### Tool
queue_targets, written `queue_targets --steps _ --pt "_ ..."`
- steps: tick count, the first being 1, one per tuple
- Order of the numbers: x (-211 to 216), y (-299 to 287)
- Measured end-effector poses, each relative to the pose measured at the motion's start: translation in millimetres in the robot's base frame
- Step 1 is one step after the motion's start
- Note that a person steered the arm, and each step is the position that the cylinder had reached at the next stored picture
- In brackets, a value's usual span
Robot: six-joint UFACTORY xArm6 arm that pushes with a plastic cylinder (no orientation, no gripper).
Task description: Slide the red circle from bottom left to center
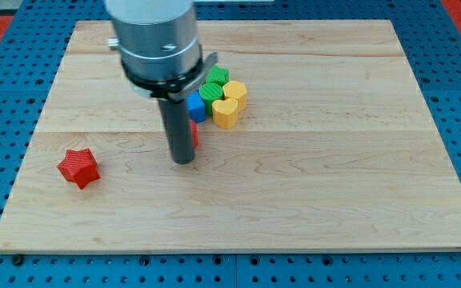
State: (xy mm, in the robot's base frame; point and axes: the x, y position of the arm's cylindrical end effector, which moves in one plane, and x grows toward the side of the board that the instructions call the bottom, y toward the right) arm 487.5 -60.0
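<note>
My tip rests on the wooden board a little left of its middle. A red block, most likely the red circle, shows only as a sliver behind the rod's right side, touching it. Just above and right of it is a tight cluster: a blue block, a green block, a second green block, a yellow heart-like block and a second yellow block. A red star lies alone at the view's lower left.
The arm's grey cylinder body hangs over the top left of the board and hides part of it. A blue pegboard surface surrounds the board.
</note>
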Motion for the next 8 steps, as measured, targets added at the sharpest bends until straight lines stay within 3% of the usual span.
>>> queue_targets --steps 2,4,5,8 --pt "-21.5 1.3" --pt "-34.9 -78.6" --pt "-53.3 -50.6" --pt "-37.6 -32.6"
